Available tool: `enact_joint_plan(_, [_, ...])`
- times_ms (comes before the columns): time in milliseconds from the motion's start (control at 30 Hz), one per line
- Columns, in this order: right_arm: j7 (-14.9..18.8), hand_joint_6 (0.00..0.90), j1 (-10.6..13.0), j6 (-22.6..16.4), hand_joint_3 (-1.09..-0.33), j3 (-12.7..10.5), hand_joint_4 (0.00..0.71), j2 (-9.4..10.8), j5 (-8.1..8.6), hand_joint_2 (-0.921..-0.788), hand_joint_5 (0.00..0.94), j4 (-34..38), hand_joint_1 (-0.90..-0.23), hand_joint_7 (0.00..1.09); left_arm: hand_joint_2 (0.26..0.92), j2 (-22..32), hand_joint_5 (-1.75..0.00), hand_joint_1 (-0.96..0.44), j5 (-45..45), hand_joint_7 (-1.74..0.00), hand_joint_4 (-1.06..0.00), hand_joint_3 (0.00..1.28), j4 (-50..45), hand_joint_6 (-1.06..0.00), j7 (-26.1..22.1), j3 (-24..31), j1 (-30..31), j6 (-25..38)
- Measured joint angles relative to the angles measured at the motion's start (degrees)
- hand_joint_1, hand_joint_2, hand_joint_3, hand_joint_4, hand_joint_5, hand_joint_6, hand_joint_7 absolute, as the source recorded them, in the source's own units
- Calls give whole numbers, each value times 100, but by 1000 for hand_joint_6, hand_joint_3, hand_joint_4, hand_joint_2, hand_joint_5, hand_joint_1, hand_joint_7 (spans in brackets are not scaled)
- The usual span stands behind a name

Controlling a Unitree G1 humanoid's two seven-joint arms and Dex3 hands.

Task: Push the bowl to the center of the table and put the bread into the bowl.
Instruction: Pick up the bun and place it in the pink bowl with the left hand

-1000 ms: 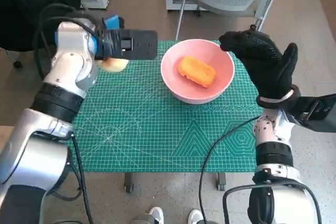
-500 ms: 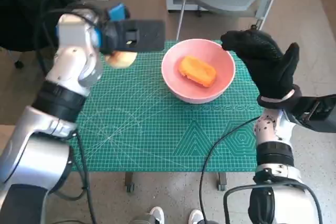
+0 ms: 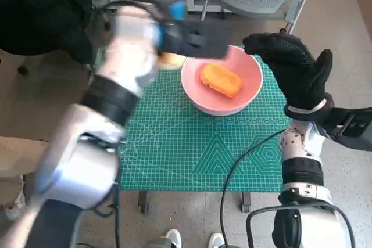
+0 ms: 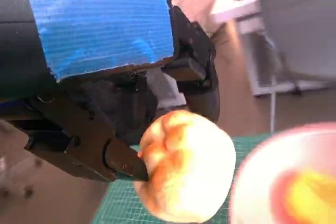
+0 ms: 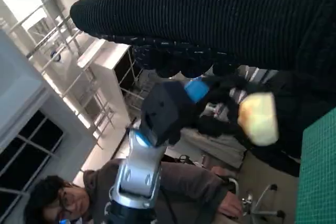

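The round, pale golden bread roll [image 4: 184,169] is off the table, held up in the air by the black left hand with blue tape over its back [image 4: 105,108]; the left wrist view shows dark fingers [image 4: 118,161] pressed into its side. It is nearly as wide as it is long, so no clear long axis or pointing direction can be told. In the head view the roll [image 3: 172,59] peeks out under the blurred left hand [image 3: 192,36], just beside the far left rim of the pink round bowl [image 3: 250,79], over the edge of the green cutting mat [image 3: 174,143]. The bowl sits on the far middle part of the mat and holds an orange oblong piece of food [image 3: 220,79] whose long axis runs slantwise, from far left to near right. The left forearm reaches up and across from the near left, motion-smeared. The black-gloved right hand [image 3: 293,68] is held in the air, well above the height of the bowl's right rim, fingers spread and holding nothing. In the right wrist view a person [image 5: 173,192] sits beyond the table.
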Motion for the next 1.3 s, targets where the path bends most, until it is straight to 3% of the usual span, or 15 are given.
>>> enact_joint_plan(67, [-23, 190, 46, 46, -722, -3, 140, -2, 21, -921, 2, -81, -673, 16, 921, -163, -901, -206, 277, -1618, -454, 431, 293, -268, -432, -340, -112, -254])
enact_joint_plan(167, [-76, 190, 135, 120, -713, -5, 141, -20, 64, -921, 2, -197, -674, 16, 921, -394, -531, -301, 623, -1689, -548, 478, 600, -226, -1036, -760, -199, -592])
enact_joint_plan(267, [-119, 190, 216, 169, -710, -1, 141, -25, 69, -921, 2, -286, -675, 16, 921, -502, -404, -332, 715, -1712, -582, 493, 733, -213, -1279, -911, -201, -733])
enact_joint_plan(1300, [-310, 189, 397, 288, -709, 193, 142, 14, 67, -921, 1, -665, -675, 17, 921, -476, -282, -347, 771, -1722, -631, 499, 789, -207, -1359, -1010, -270, -779])
